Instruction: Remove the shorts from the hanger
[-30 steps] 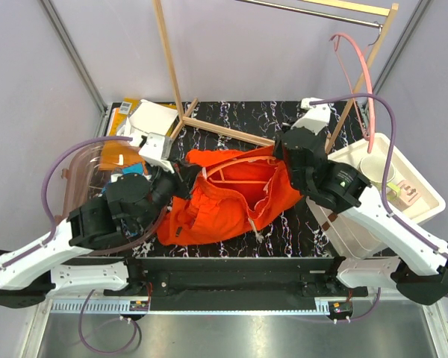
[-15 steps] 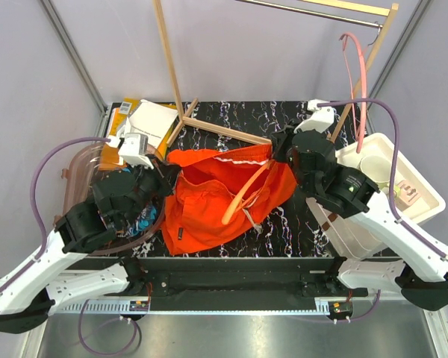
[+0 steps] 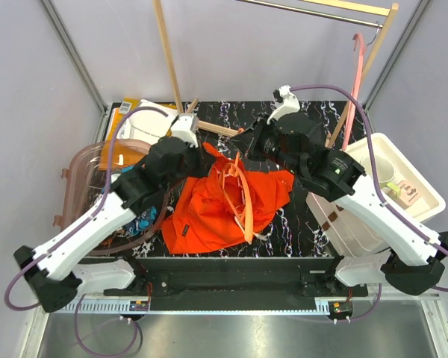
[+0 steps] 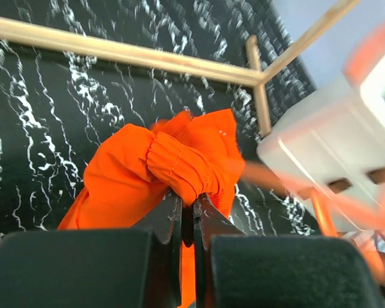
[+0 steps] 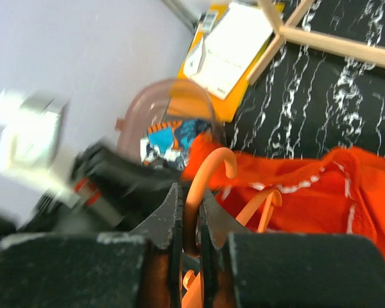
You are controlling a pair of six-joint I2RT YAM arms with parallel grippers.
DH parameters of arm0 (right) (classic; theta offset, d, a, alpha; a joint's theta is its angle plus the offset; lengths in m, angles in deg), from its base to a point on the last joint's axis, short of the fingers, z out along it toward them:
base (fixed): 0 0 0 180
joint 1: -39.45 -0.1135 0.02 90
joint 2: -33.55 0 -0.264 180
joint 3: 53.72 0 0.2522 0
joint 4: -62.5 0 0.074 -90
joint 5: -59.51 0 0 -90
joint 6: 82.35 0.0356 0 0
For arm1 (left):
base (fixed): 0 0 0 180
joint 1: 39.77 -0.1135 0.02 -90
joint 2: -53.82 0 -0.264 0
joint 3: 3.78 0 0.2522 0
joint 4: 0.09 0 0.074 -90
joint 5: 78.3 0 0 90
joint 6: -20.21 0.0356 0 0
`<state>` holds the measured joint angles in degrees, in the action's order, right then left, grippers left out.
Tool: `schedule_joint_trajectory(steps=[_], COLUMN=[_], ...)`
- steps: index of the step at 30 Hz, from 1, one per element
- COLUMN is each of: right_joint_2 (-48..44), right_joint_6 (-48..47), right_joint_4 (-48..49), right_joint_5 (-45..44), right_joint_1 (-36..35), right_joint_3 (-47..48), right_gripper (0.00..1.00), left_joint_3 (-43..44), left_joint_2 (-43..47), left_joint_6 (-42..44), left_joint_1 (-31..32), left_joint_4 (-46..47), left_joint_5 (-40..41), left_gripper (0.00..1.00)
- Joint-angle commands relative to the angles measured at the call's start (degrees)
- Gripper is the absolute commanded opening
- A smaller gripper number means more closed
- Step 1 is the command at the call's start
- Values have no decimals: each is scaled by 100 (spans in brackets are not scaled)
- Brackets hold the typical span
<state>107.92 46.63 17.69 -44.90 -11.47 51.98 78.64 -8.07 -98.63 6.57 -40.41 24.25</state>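
Observation:
The plain orange shorts (image 3: 209, 212) lie bunched on the black marbled table (image 3: 299, 224). My left gripper (image 3: 201, 152) is shut on their gathered waistband and lifts that edge; in the left wrist view the jaws (image 4: 187, 200) pinch the orange cloth (image 4: 135, 167). My right gripper (image 3: 244, 144) is shut on the hook of an orange plastic hanger (image 3: 243, 195), which hangs down over the shorts; in the right wrist view the hook (image 5: 208, 172) stands between the shut jaws (image 5: 192, 215). The patterned shorts (image 5: 173, 138) lie in a clear tub (image 5: 173, 95) at the left.
A wooden rack's base bars (image 3: 216, 129) cross the back of the table, with a pink hanger (image 3: 356, 82) on its right post. A white bin (image 3: 414, 183) with a cup stands at the right. A yellow and white booklet (image 3: 138, 119) lies back left.
The left gripper has come down and the right one has risen slightly; both have moved toward each other. The left one brought the waistband down, the right one drew the hanger upright over the shorts.

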Motion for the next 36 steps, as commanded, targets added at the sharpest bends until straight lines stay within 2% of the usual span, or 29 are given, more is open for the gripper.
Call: schedule_joint_trajectory(steps=[1, 7, 10, 11, 12, 14, 15, 17, 18, 19, 21, 24, 27, 28, 30, 31, 32, 35, 36], right_joint_2=[-282, -572, -564, -546, -494, -476, -485, -493, -493, -485, -406, -231, -98, -81, 24, 69, 191, 428, 482], right_joint_6=[40, -637, -988, -1059, -1112, -1235, -1270, -1402, -1454, -1568, -1683, -1841, -1947, -1999, -2035, -2105, -2140, -2193, -2202], right_joint_4=[-296, -1210, -1448, -1552, -1606, -1659, -1659, -1633, -1606, -1580, -1510, -1448, -1273, -1211, -1044, -1000, -921, -868, -850], right_joint_5=[432, -438, -877, -957, -1019, -1204, -1248, -1362, -1406, -1458, -1503, -1608, -1731, -1810, -1950, -2143, -2249, -2873, -3039], right_joint_1=[-59, -59, -59, -68, -59, -59, -68, -68, -68, -59, -59, -59, -59, -59, -59, -68, -59, -68, -68], right_joint_3=[666, 1493, 1739, 1792, 1853, 1854, 1802, 1731, 1678, 1652, 1643, 1669, 1556, 1494, 1371, 1344, 1327, 1300, 1283], right_gripper=[0, 0, 0, 0, 0, 0, 0, 0, 0, 0, 0, 0, 0, 0, 0, 0, 0, 0, 0], left_joint_3=[639, 1113, 1666, 2112, 2351, 2521, 2407, 1909, 1757, 1643, 1379, 1027, 571, 273, -27, -237, -257, 58, 199], left_joint_2=[-455, -1096, -1720, -2113, -2265, -2276, -2136, -1585, -1389, -1205, -721, -211, 115, 176, 378, 449, 537, 442, 397], left_joint_6=[36, -78, -43, -17, 45, 124, 142, 238, 369, 449, 493, 354, -215, -445, -1137, -1263, -1317, -1151, -941], left_joint_1=[-328, -706, -715, -715, -715, -715, -724, -715, -724, -724, -724, -724, -715, -706, -610, -331, -128, 663, 865], left_joint_4=[617, 916, 926, 734, 480, 134, 152, 310, 345, 310, 196, 204, 660, 1184, 1827, 2361, 2506, 2341, 2175], left_joint_5=[-824, -1394, -1947, -2072, -2099, -2038, -1942, -1591, -1529, -1450, -1370, -1869, -3177, -3894, -4321, -4314, -4192, -3429, -2887], left_gripper=[0, 0, 0, 0, 6, 26, 48, 64, 79, 85, 88, 91, 89, 88, 88, 88, 89, 90, 90])
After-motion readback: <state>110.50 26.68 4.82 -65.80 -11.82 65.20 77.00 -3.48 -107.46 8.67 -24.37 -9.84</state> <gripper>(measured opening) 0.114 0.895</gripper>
